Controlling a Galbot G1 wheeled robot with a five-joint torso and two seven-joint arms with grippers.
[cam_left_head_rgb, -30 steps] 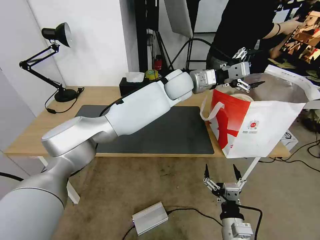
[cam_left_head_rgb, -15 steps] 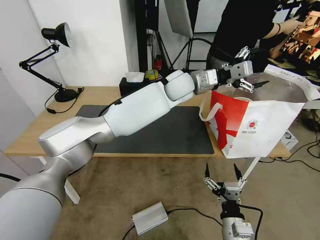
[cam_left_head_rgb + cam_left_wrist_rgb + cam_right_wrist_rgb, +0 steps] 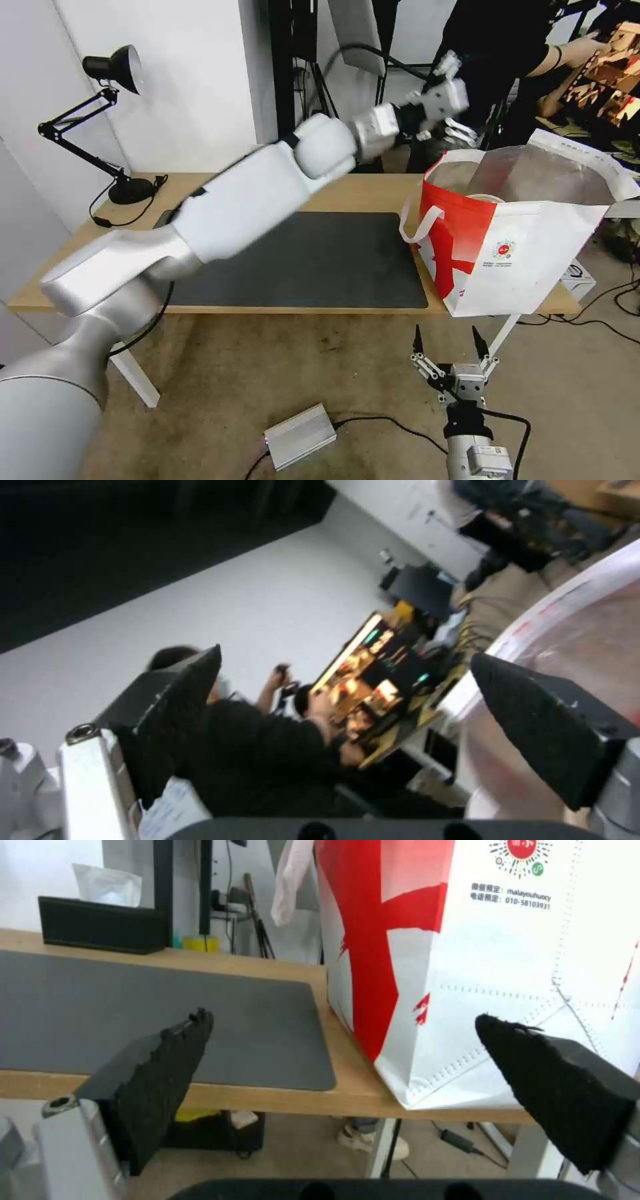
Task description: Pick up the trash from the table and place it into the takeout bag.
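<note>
The red-and-white takeout bag (image 3: 513,253) stands open at the right end of the table (image 3: 73,267), its foil lining (image 3: 533,173) showing. A pale round rim (image 3: 483,197) of trash sits inside its mouth; the bag walls hide everything else inside. My left gripper (image 3: 470,100) is open and empty, raised high behind the bag's back-left corner. In the left wrist view the open gripper (image 3: 345,655) has the bag's rim (image 3: 567,595) beside it. My right gripper (image 3: 447,340) is held open in front of the table's front edge, just above table height, facing the bag (image 3: 467,965).
A dark grey mat (image 3: 320,260) covers the table's middle. A black desk lamp (image 3: 113,67) stands at the back left, a black tissue box (image 3: 100,925) at the back edge. A silver box (image 3: 300,437) with cable lies on the floor. A person (image 3: 493,40) stands behind the bag.
My left arm has swung up and back to the left, away from the bag's mouth, with the gripper still open. The right arm has stayed put.
</note>
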